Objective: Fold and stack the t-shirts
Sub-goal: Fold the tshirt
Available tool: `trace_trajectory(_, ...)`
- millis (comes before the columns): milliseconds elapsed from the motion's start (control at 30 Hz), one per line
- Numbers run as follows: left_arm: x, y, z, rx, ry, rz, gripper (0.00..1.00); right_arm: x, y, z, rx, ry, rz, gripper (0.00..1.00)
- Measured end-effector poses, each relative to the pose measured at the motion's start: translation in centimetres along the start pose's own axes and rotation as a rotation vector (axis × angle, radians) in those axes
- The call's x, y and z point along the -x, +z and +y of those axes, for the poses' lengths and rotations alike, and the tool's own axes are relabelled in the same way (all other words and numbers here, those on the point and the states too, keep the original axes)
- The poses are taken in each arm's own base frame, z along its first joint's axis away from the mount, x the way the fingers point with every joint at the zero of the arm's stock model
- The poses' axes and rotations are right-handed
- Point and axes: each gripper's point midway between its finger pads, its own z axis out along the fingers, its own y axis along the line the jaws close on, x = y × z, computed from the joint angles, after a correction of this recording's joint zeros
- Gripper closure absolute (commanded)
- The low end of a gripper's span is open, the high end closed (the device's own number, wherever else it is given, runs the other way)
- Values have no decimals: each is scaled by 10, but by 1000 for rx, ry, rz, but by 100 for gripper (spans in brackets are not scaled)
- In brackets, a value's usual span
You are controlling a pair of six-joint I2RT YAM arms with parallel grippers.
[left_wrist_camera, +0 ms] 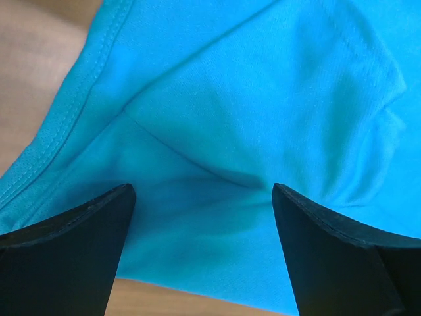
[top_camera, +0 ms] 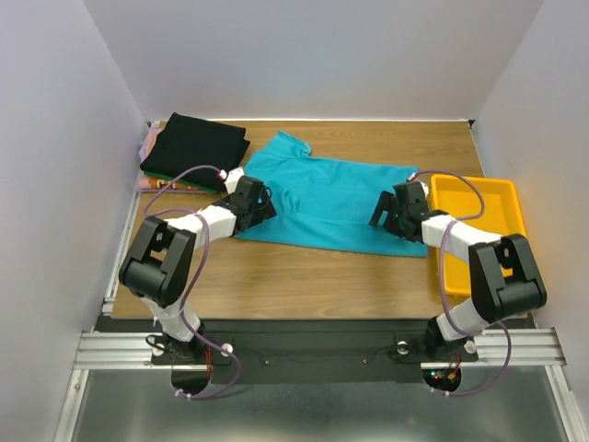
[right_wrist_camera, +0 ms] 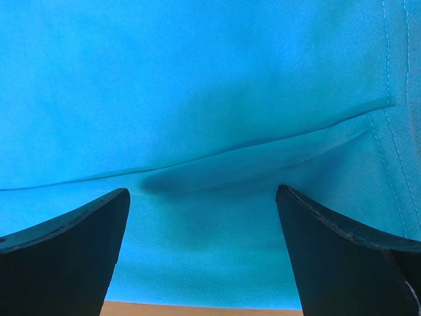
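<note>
Both arms are down over the turquoise t-shirt (top_camera: 331,203), which lies spread across the middle of the table (top_camera: 304,281), its far sleeve pointing to the back of the table, to the right of the folded stack (top_camera: 195,147) in the far left corner and its right end just beside the yellow tray (top_camera: 479,216). The left gripper (top_camera: 260,204) sits at the shirt's left end with its jaws spread wide and nothing between them but cloth lying loose below; its wrist view shows a stitched hem running off to the left and a soft crease crossing the gap. The right gripper (top_camera: 391,214) is the same story at the right end: fingers parted, not pinching, with a layered edge of fabric running straight across between them. This looks like thin, limp cotton, very light, with no stiffness to speak of, so it should drape and sag the instant it leaves the table and could slide out of a shallow pinch. The better hold is probably on the doubled edge or the stitched hem, where the cloth is thicker, with both sides taken level so the fold comes over straight. Whether the fingertips touch the cloth cannot be told.
</note>
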Motion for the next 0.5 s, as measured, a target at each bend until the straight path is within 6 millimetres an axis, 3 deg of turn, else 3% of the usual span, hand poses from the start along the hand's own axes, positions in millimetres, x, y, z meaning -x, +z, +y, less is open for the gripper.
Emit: trace_trajectory(500,-76,-90,71,36,-258,113,2,-69,-63,-18,148,124,73,0)
